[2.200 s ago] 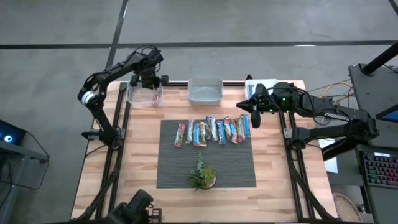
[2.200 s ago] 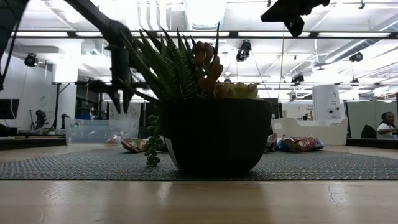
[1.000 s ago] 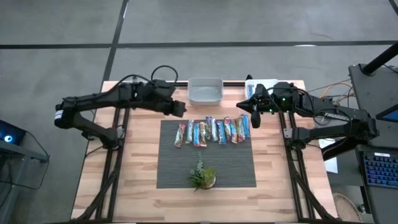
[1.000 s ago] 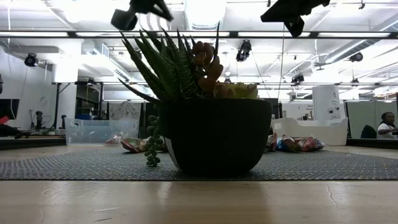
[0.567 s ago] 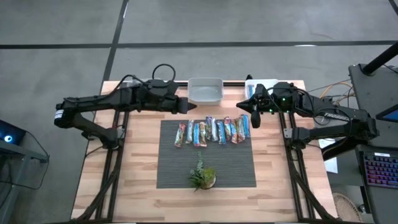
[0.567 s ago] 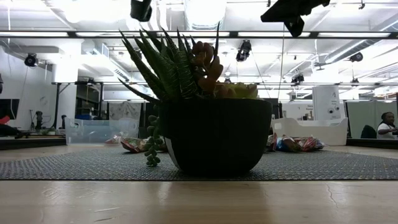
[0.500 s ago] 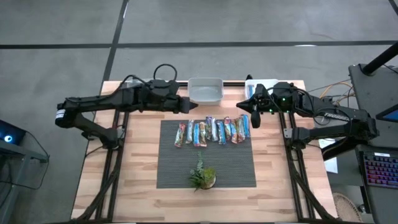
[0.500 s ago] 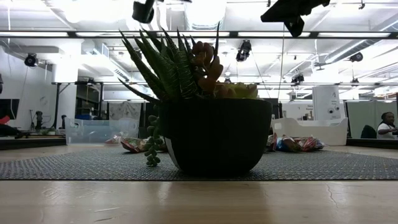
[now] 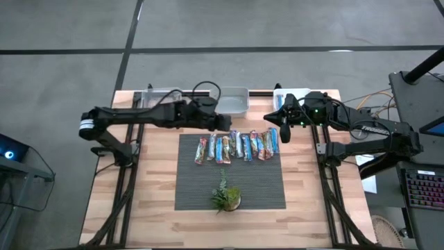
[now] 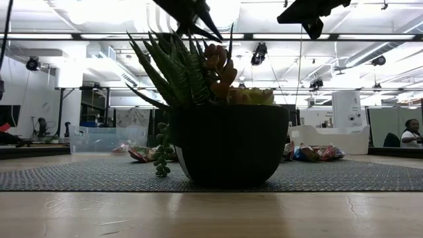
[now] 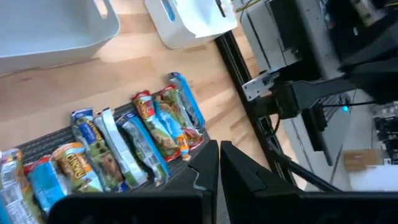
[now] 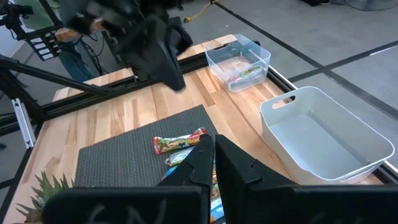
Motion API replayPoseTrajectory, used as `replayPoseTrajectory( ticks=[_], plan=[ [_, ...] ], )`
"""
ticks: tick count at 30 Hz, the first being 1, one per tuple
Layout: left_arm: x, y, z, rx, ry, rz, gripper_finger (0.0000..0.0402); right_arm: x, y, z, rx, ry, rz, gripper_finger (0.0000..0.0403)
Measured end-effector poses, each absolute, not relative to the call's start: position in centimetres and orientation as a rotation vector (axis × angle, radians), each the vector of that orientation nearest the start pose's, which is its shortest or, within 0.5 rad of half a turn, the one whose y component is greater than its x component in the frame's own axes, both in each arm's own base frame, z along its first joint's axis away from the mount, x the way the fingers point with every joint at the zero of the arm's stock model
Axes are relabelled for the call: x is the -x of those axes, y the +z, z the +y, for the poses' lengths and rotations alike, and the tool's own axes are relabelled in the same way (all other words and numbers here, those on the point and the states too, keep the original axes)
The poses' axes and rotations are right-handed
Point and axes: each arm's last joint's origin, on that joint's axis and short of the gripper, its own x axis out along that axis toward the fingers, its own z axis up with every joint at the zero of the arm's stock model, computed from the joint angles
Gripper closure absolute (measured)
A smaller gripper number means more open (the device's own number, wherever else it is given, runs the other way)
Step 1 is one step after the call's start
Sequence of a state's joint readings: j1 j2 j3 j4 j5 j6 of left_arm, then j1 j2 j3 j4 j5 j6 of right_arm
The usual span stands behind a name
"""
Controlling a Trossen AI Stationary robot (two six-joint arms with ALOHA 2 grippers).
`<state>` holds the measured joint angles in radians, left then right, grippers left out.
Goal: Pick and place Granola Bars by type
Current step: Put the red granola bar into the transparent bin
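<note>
Several granola bars point(image 9: 239, 145) in shiny blue, red and orange wrappers lie side by side in a row at the far end of a dark mat point(image 9: 229, 184). The left wrist view shows them point(image 11: 140, 140) just beyond the fingers. My left gripper point(image 9: 227, 126) is shut and empty. It hovers above the mat's far edge near the middle of the row, and also shows in the low view point(image 10: 198, 18). My right gripper point(image 9: 284, 135) is shut, empty and raised off the row's right end point(image 12: 213, 163).
A potted plant point(image 9: 225, 198) stands on the mat's near part and fills the low view point(image 10: 225, 139). Along the far edge stand a clear bin point(image 12: 239, 61) with a bar in it, a white bin point(image 9: 232, 101) and another white bin point(image 9: 288, 96).
My left gripper, shut, has travelled toward the table's right edge along the far side and risen. It now hangs over the far edge of the mat by the bars. The right arm has kept still.
</note>
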<state>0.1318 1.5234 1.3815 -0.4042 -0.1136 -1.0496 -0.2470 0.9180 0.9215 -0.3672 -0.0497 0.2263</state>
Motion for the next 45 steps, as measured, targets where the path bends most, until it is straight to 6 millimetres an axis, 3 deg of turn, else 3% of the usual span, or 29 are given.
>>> replayPoseTrajectory(
  ticks=[6, 21, 28, 38, 45],
  plan=[
    [-34.6, 33.8, 4.9, 1.023, 0.482, 0.354, 0.037, -18.9, 33.9, -4.6, -0.275, -0.236, 0.341, 0.0394],
    [-34.4, 34.1, 5.1, 1.01, 0.395, 0.389, 0.0229, -19.0, 33.1, -4.6, -0.276, -0.238, 0.365, 0.0394],
    [-33.7, 34.3, 6.4, 1.091, 0.37, 0.482, 0.0226, -19.0, 32.4, -4.6, -0.29, -0.242, 0.383, 0.0394],
    [-30.7, 36.5, 9.6, 1.059, 0.564, 0.7, 0.0226, -19.0, 32.3, -4.6, -0.285, -0.24, 0.386, 0.0394],
    [-30.1, 36.0, 11.0, 1.097, 0.647, 0.752, 0.0226, -19.0, 32.2, -4.6, -0.286, -0.24, 0.389, 0.0394]
  ],
)
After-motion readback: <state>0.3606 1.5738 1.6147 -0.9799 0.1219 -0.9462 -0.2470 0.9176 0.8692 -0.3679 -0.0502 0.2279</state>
